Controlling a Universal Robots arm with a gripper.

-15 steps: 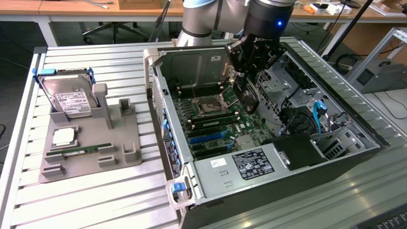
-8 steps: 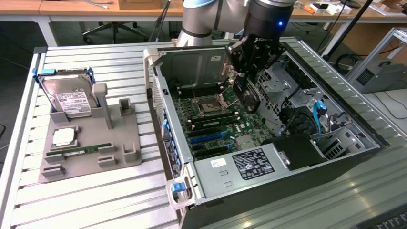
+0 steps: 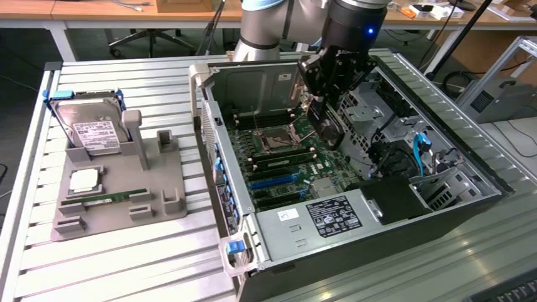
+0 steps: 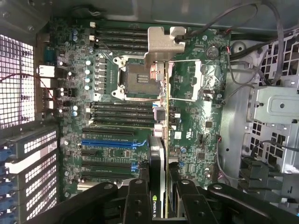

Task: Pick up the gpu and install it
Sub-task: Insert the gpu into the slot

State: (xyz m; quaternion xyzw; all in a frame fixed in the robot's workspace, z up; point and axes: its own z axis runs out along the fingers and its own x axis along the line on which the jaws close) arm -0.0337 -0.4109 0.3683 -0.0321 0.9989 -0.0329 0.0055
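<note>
The gpu [image 3: 324,126], a thin dark card, hangs on edge inside the open computer case [image 3: 470,163], above the motherboard [image 3: 285,163]. My gripper [image 3: 334,88] is shut on it from above. In the wrist view the gpu [image 4: 158,154] appears edge-on between my black fingers [image 4: 139,200], and its silver bracket [image 4: 162,44] points away from the gripper [image 4: 161,198]. The card hovers over the board beside the CPU socket [image 4: 138,79], apart from the blue and black expansion slots [image 4: 110,143].
A grey holder [image 3: 160,189] stands on the slatted table at the exterior view's left, carrying a silver hard drive [image 3: 92,129], a CPU chip [image 3: 84,181] and a green memory stick [image 3: 113,198]. Cables [image 3: 419,151] and drive cages crowd the case's far side.
</note>
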